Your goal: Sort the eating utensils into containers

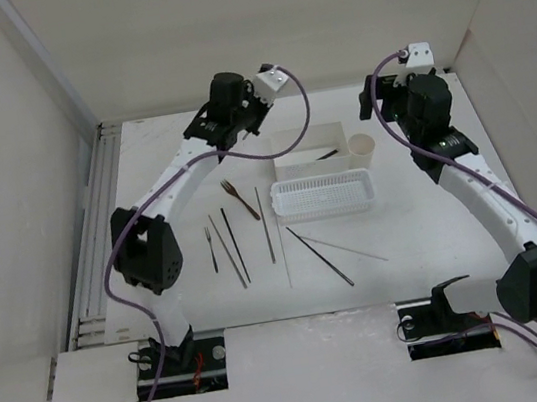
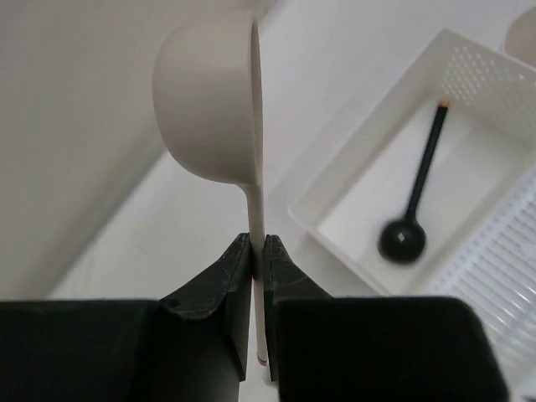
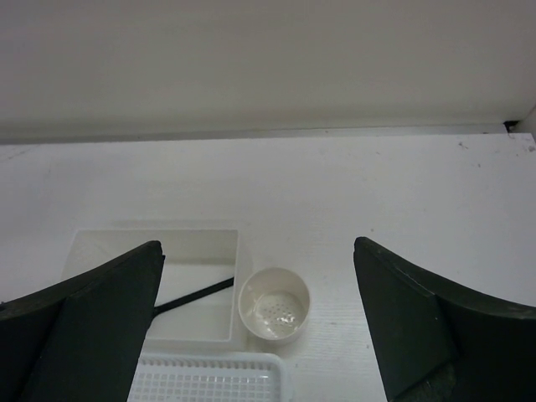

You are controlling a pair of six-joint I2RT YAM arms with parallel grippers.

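Inside box [image 2: 469,167]: one dark spoon [image 2: 403,239]; left gripper [image 2: 258,251] pinching one cream spoon [image 2: 209,100].

Left tool [image 2: 258,243] pinched tight and raised, it seems; right tool [image 3: 257,244] spread wide.

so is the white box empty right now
No, the left wrist view shows a dark spoon lying on the floor of the white box.

Cream spoon [image 2: 226,126] gripped upright, dark spoon [image 2: 422,172] in white box [image 2: 364,201], basket [image 1: 323,196] and cup [image 1: 363,147] beside, chopsticks [image 1: 236,244], seemingly forks [image 1: 240,198], loose nearby
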